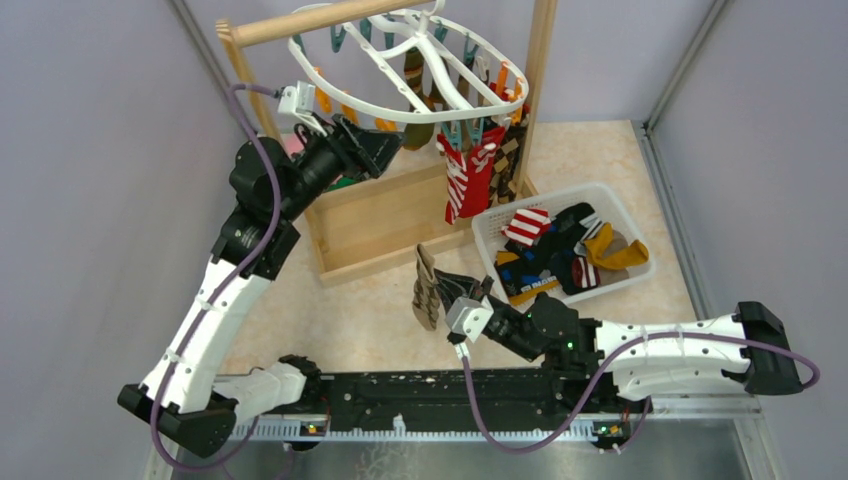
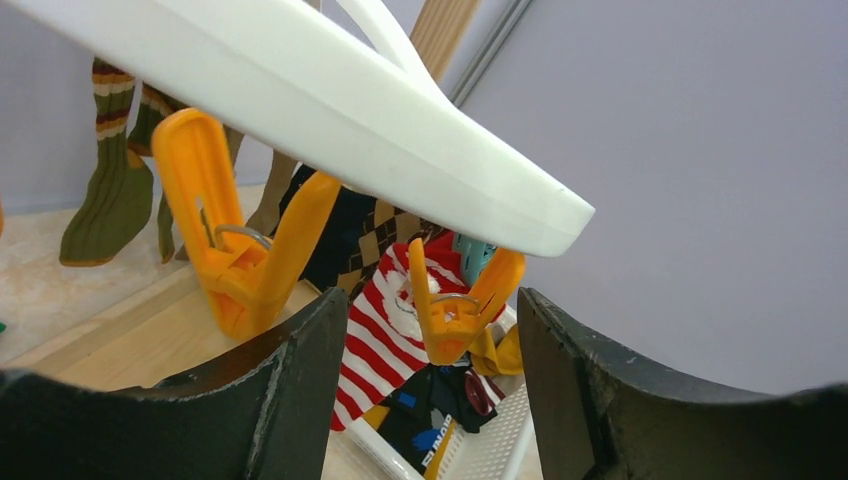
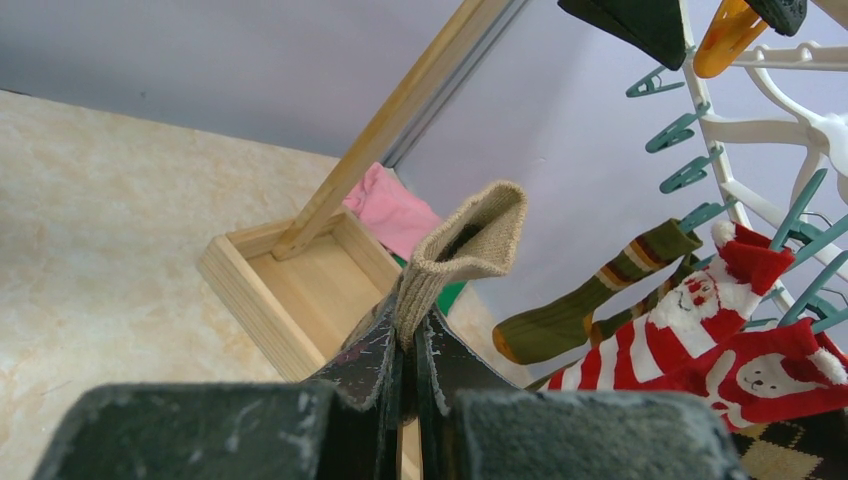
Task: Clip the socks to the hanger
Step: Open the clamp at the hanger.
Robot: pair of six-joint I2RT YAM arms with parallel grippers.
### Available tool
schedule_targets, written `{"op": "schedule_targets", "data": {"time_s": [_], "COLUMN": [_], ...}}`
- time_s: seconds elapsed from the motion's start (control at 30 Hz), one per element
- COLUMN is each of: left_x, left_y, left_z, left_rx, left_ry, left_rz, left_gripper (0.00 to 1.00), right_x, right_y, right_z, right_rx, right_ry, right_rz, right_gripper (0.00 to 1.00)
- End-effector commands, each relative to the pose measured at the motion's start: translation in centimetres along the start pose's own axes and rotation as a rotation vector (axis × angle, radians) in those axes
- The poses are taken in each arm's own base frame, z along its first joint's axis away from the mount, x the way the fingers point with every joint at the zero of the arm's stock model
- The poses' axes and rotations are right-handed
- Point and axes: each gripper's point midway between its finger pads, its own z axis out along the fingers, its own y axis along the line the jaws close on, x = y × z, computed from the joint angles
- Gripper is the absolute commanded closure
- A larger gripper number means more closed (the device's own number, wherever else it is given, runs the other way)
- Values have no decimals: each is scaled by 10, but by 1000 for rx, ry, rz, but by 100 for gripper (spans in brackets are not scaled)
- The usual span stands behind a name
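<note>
The right tool (image 3: 405,335) pinches a tan sock (image 3: 470,240) aloft, short of the hanger (image 2: 350,110). The left tool (image 2: 430,315) gapes before an orange clip (image 2: 455,300). Next, probably, it squeezes that clip open while the cuff is fed in.

Top external camera: above and behind the robot, looking down on the whole beige table (image 1: 350,310). Left wrist camera: close beneath the white plastic oval drying frame (image 2: 330,110). Right wrist camera: low, facing upward past a beige knitted sock (image 3: 470,240). All share the red-and-white striped fabric sock (image 1: 465,185).
</note>
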Motion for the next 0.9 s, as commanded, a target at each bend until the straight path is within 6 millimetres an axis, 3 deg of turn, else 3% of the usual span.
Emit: {"op": "schedule_targets", "data": {"time_s": [0.0,0.33,0.67,0.87], "left_x": [-30,-38,-42,-43], "left_y": [-22,-24,-26,-27], "left_z": [-3,0,1,1], "left_rx": [53,48,50,52], "left_ry": [-99,-131,-139,-145], "left_rz": [24,47,57,68], "left_gripper": [32,42,44,57], "right_x": [-17,-18,-17,-16], "right_y": [-11,-14,-13,-13], "right_z": [-1,1,2,3], "right_rx": [42,52,50,47], "right_ry": [-50,-50,-49,-45], "right_rz": [34,31,31,31], "right_gripper": [100,100,100,100]}}
